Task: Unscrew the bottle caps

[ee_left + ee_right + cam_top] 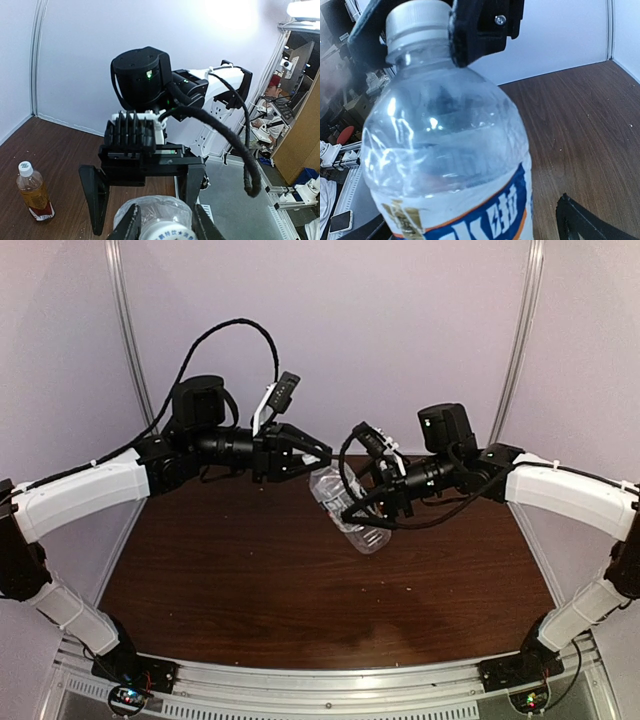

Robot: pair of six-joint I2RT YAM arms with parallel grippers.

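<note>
Clear thin plastic makes the bottle light and squashy, held up over the middle of the tabletop. The right gripper, spread wide, is around its body. The left gripper pinches the small white cap, the hard part to twist.

The clear bottle hangs tilted in mid-frame of the top view, above the bench, its blue-and-white label showing at the bottom of the right wrist view. Its white cap is still on. The amber bottle stands upright at lower left in the left wrist view, white cap on.
</note>
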